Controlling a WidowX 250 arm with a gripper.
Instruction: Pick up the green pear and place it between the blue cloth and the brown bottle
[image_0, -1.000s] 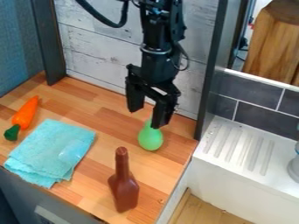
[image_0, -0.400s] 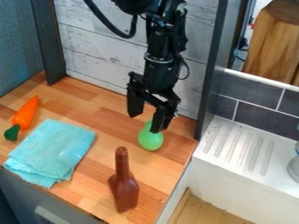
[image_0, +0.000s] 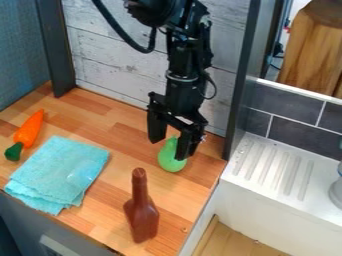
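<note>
Hanging with fingers apart by the green pear, the black gripper is seemingly poised for grasping, with careful centring called for before closing.

The black arm is extended down from the view's top edge, its lower section held nearly upright. The tool is pointed downward, its two fingers parted.

Bottle stands in way at front; cloth lies flat. Bare wood strip between them gives passage. Wall blocks rear.
</note>
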